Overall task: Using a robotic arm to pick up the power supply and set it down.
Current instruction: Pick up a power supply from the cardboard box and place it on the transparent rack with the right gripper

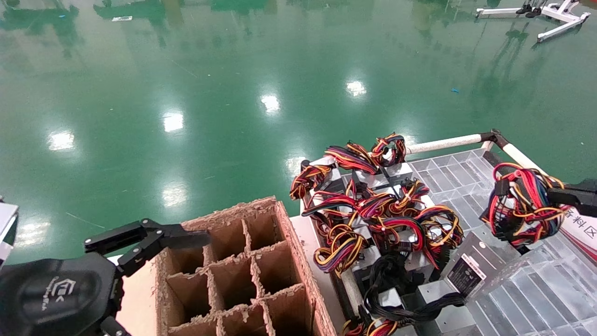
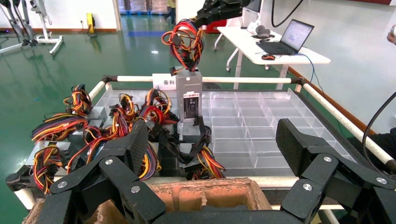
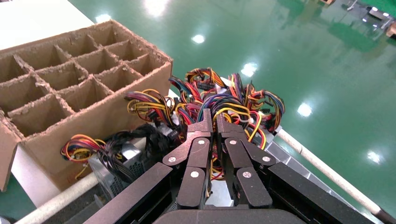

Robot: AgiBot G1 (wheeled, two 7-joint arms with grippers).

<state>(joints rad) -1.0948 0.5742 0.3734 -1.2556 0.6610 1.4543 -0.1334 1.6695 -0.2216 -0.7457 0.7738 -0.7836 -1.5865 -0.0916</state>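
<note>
The power supply point(image 1: 472, 267), a silver-grey box with a black-and-white label, hangs tilted by its coil of red, yellow, black and blue wires point(image 1: 521, 211). My right gripper point(image 1: 555, 195) is shut on that coil, above the clear tray at the right. From the right wrist, the right gripper point(image 3: 214, 122) shows its fingers pinched together on the wires. From the left wrist, the power supply point(image 2: 188, 95) dangles upright under the wire bundle point(image 2: 184, 41). My left gripper point(image 1: 179, 239) stands open and empty over the cardboard box at lower left, its jaws point(image 2: 212, 140) spread wide.
A brown cardboard divider box point(image 1: 235, 280) sits at front centre. Several more power supplies with tangled wires point(image 1: 373, 210) are piled beside it. A clear plastic compartment tray point(image 1: 552, 289) lies to the right, edged by a white rail point(image 1: 443, 143). Green floor lies beyond.
</note>
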